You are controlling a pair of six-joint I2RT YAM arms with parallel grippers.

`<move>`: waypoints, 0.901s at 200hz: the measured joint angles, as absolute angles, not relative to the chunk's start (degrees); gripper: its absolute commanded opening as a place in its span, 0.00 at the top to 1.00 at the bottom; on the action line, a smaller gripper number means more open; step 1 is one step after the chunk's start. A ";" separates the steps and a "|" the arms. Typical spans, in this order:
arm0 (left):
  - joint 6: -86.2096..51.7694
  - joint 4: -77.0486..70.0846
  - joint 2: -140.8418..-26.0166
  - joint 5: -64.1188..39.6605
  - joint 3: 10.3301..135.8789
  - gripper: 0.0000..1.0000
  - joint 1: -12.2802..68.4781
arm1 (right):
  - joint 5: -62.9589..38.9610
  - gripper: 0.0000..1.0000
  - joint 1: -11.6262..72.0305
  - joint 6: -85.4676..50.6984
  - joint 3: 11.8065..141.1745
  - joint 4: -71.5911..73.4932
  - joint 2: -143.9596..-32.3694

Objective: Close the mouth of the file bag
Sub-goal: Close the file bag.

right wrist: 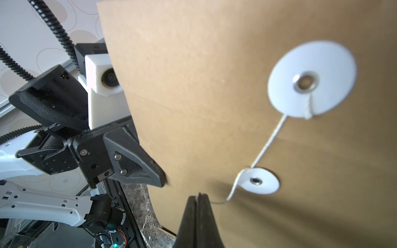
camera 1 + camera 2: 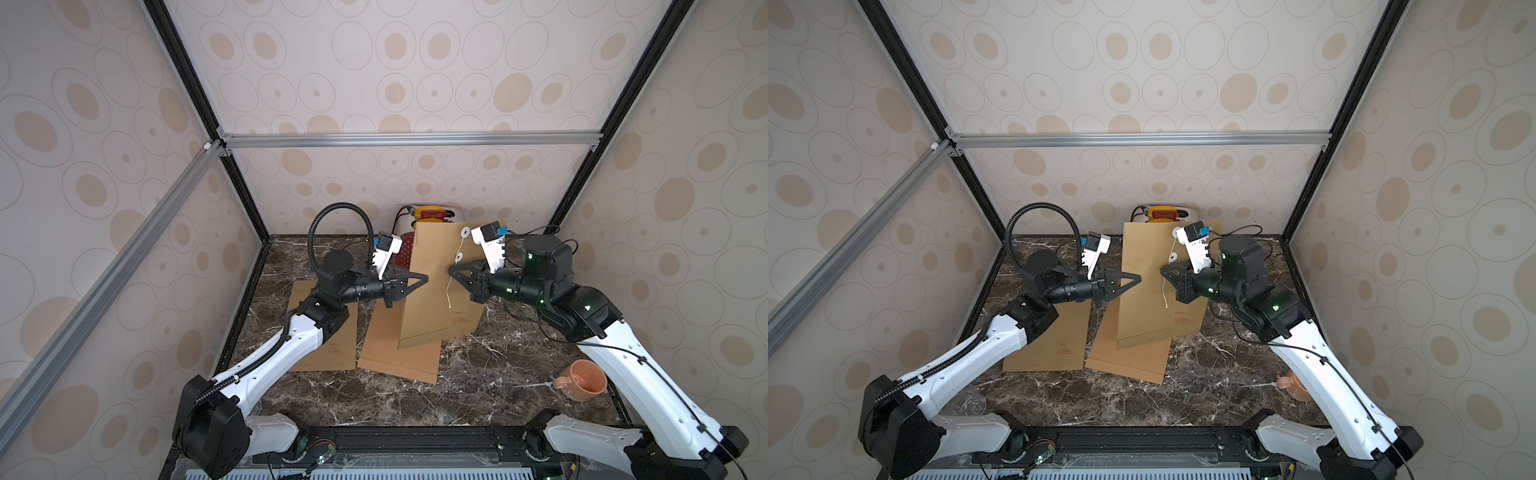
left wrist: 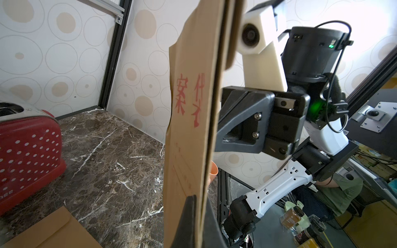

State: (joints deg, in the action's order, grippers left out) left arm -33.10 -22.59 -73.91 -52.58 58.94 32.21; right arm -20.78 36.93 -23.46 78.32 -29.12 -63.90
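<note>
Above the marble table (image 2: 478, 374), the file bag (image 2: 436, 307) hangs upright, its edge clamped by the left gripper (image 2: 425, 277). The right gripper (image 2: 451, 272) pinches the string (image 1: 268, 143), led partly round the lower disc (image 1: 261, 181); I'd say the winding is barely begun.

Left arm (image 2: 270, 353) and right arm (image 2: 648, 374) extend toward frame centre. Left gripper (image 2: 426, 277) and right gripper (image 2: 451, 271) face each other, tips near, jaws closed.

Upright file bag (image 2: 1142, 249) in left claw (image 2: 1138, 277); right claw (image 2: 1163, 271) seemingly grips string (image 2: 1164, 291).
</note>
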 measured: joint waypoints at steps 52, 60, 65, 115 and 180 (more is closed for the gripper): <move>-35.59 -27.44 -73.12 -52.66 57.78 1.00 32.21 | -20.14 1.00 36.95 -24.95 73.65 -26.46 -61.63; -35.86 -28.05 -72.84 -52.66 57.63 1.00 32.21 | -19.77 1.00 36.95 -25.10 73.03 -26.28 -61.41; -36.03 -28.36 -72.69 -52.64 57.54 1.00 32.21 | -19.59 1.00 36.95 -25.12 72.71 -26.17 -61.28; -36.88 -29.58 -72.42 -53.21 57.34 1.00 32.25 | -18.68 1.00 36.95 -26.39 69.89 -23.33 -59.37; -37.08 -29.58 -72.42 -53.54 57.23 1.00 32.27 | -20.82 1.00 36.95 -30.37 65.60 -17.23 -58.33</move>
State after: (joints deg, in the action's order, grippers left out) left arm -37.08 -29.58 -72.42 -53.54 57.23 32.27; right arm -20.82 36.95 -30.37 65.60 -17.23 -58.33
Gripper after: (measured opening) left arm 0.051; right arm 0.042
